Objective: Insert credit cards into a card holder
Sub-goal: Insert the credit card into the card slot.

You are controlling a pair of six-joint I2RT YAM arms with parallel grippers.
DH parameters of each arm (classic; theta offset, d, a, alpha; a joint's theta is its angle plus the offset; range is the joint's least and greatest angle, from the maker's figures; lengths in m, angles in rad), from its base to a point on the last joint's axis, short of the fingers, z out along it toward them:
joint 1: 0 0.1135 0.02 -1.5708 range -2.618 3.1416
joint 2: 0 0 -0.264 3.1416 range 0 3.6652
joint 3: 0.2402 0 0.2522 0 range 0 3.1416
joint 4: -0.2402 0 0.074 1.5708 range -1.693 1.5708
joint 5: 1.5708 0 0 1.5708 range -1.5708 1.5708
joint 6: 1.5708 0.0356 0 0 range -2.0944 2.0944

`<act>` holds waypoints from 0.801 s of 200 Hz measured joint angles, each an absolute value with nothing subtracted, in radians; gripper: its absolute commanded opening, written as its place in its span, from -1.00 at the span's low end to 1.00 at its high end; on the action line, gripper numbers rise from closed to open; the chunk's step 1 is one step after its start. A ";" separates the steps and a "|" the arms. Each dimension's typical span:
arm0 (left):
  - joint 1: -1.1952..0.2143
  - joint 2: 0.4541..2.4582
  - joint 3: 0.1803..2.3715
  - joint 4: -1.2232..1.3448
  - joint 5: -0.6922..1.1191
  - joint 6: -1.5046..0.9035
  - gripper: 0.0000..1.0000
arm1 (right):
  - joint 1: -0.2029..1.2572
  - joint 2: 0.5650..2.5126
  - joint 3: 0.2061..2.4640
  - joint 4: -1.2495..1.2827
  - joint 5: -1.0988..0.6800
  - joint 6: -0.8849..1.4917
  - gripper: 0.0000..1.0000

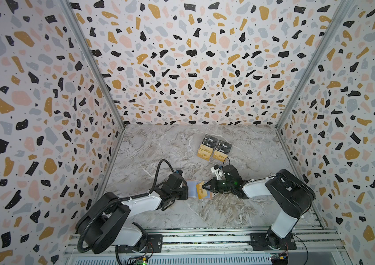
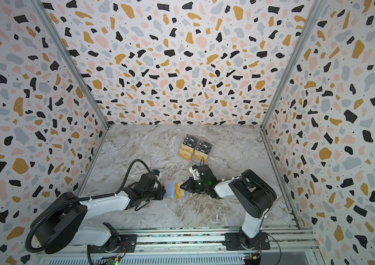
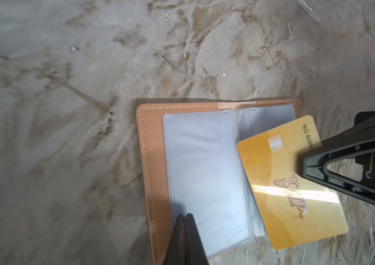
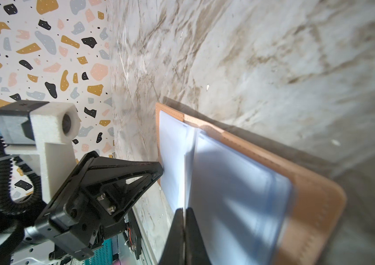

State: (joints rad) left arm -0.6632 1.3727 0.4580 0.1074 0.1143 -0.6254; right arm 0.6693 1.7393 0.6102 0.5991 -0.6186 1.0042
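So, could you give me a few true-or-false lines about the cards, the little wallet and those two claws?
1. The holder lies open. True.
2. The right gripper grips a black card. False: it is shut on a gold card.
3. That card is fully tucked into a sleeve. False: most of it shows in the open, tilted over the holder and reaching past its edge.
4. Black cards and spare gold cards sit farther back. True.
5. The left gripper is wide open. False: it is shut, at the holder's edge.
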 measured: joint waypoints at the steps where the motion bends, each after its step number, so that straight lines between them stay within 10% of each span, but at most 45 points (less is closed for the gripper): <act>1: -0.663 1.373 0.458 0.107 0.114 -0.626 -1.00 | 0.669 1.739 0.610 0.599 -0.619 1.004 -1.00; 160: -0.663 1.373 0.458 0.107 0.114 -0.625 -1.00 | 0.661 1.803 0.643 0.616 -0.657 0.987 -1.00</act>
